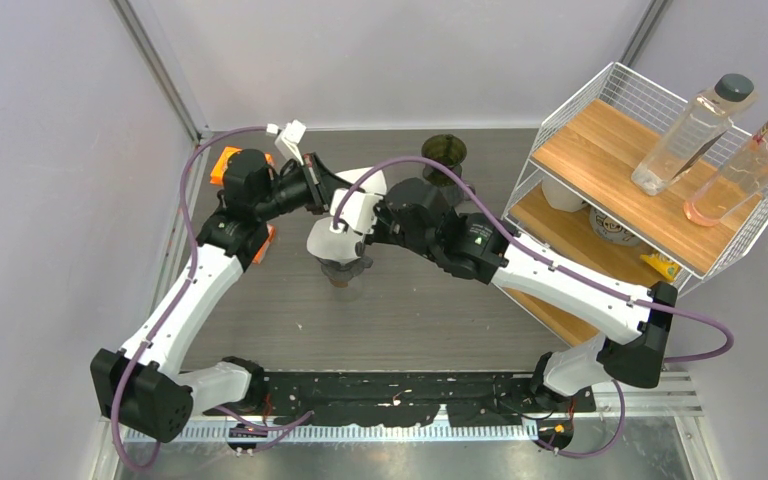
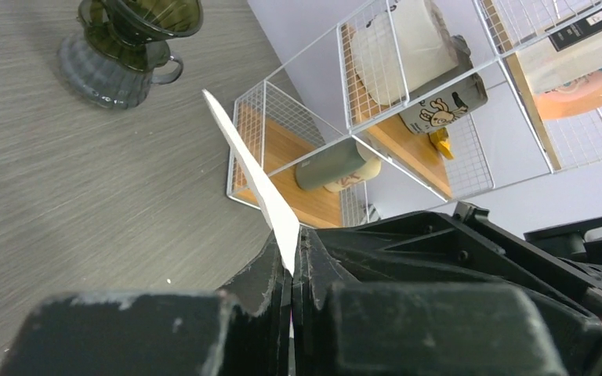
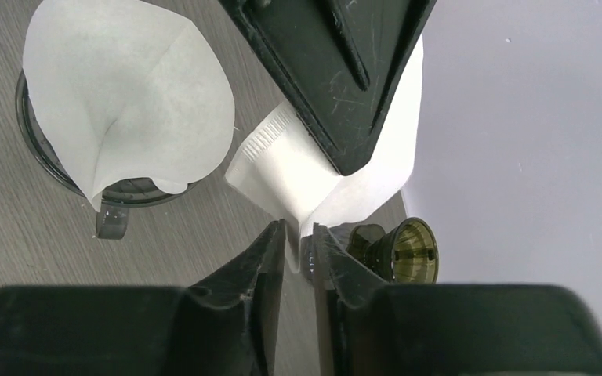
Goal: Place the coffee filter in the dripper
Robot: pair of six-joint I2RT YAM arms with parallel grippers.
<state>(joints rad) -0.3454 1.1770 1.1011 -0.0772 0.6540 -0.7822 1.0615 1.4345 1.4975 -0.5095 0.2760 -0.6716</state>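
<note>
My left gripper (image 2: 291, 251) is shut on a folded white coffee filter (image 2: 251, 168), seen edge-on and held above the table. In the right wrist view the left fingers (image 3: 337, 86) pinch the filter (image 3: 298, 172) from above. Its lower corner hangs between the fingers of my right gripper (image 3: 298, 239), which stand a narrow gap apart. Below, a clear dark dripper (image 3: 114, 200) on the table holds another opened white filter (image 3: 125, 94). A second, dark green dripper (image 1: 445, 152) stands empty at the back. From above, both grippers (image 1: 332, 195) (image 1: 362, 235) meet over the middle dripper (image 1: 345, 272).
A white wire rack (image 1: 620, 170) with wooden shelves stands at the right, with two bottles (image 1: 695, 130) (image 1: 750, 165) standing on top and cans and a cup on the lower shelf. Grey walls close the back and sides.
</note>
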